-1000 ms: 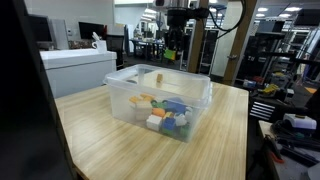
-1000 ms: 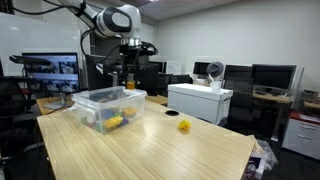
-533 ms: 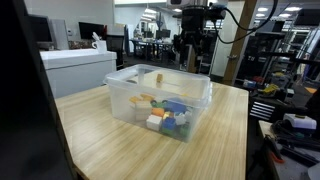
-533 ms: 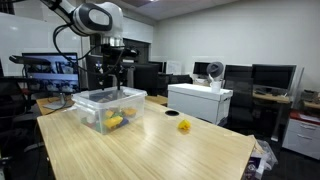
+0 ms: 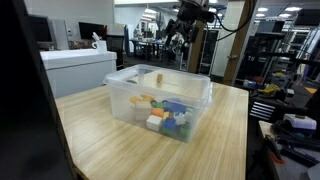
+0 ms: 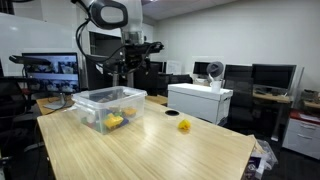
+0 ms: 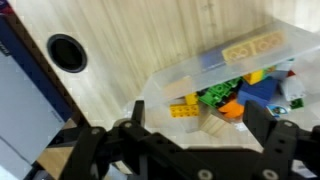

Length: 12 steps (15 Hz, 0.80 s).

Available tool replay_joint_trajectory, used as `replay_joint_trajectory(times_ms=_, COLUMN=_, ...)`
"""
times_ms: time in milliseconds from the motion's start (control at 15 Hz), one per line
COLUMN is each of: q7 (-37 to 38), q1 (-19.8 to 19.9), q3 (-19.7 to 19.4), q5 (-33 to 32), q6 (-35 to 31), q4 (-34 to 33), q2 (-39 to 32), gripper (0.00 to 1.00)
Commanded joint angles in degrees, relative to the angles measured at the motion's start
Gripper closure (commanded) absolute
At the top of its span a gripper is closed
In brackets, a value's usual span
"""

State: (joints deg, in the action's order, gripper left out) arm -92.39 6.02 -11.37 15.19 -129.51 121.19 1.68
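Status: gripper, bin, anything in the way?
Gripper open, empty, high above clear bin. Blocks inside bin. Nothing between them.

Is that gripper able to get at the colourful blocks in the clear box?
Probably yes: the gripper hangs open high over the box, which seems lidless, and nothing stands between it and the blocks.

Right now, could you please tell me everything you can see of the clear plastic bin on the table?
The clear plastic bin is a rectangular, lidless tub with translucent walls and a thicker rim. It stands upright on the light wooden table. Inside lies a heap of toy blocks, yellow, green, orange, blue and white. Only the table and the blocks touch it; the gripper hangs above, apart.
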Motion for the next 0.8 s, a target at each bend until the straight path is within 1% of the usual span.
replay_joint_trajectory(times_ms=0, q7=-14.7, q1=4.6, q3=-1.9, q5=10.7, q6=-5.1, q4=-11.4, q2=-11.4, gripper=0.0)
replay_joint_trajectory(times_ms=133, q7=-20.6, q1=8.4, q3=-0.6, q5=14.1, q6=-5.9, q4=-17.6, q2=-17.9, gripper=0.0)
replay_joint_trajectory(times_ms=200, q7=-21.8, q1=10.1, q3=0.2, q5=14.9, q6=-5.8, q4=-20.1, q2=-20.5, gripper=0.0)
replay_joint_trajectory(times_ms=333, q7=-21.7, q1=13.1, q3=2.0, q5=14.6, q6=-6.2, q4=-24.9, q2=-25.7, gripper=0.0)
replay_joint_trajectory(times_ms=400, q7=-20.7, q1=15.1, q3=3.4, q5=13.6, q6=-6.3, q4=-28.8, q2=-29.7, gripper=0.0)
replay_joint_trajectory(times_ms=733, q7=-17.5, q1=17.7, q3=6.0, q5=9.5, q6=-7.5, q4=-37.1, q2=-38.8, gripper=0.0)
